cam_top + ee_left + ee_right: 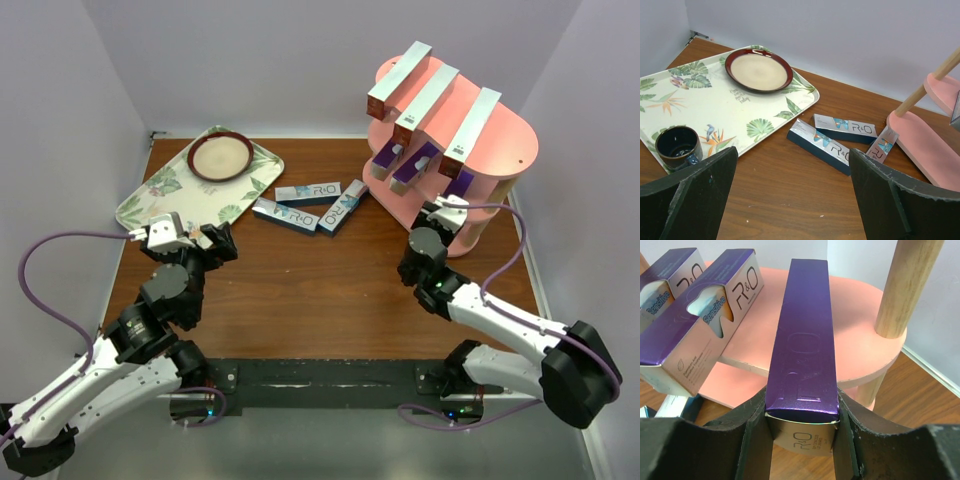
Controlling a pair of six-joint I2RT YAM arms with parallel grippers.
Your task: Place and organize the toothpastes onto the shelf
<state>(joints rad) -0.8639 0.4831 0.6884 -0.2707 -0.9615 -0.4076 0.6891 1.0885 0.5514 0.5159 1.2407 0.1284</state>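
Note:
The pink shelf [505, 150] stands at the back right. Three red-and-silver toothpastes [425, 102] lie across its top board, and two purple ones [715, 305] rest on the middle board [860, 325]. My right gripper [801, 405] is shut on the near end of a third purple toothpaste [802, 335], whose far end lies over that middle board. Three blue-and-silver toothpastes [308, 193] [285, 214] [342, 208] lie on the table left of the shelf. Nearer and to their left, my left gripper [215, 243] hovers above bare wood, open and holding nothing.
A leaf-patterned tray [150, 205] lies at the back left with a red-rimmed plate [221, 157] on it and a dark cup [679, 146] near its front corner. Walls close in the table at the back and both sides. A wooden post [900, 285] stands right of the held box.

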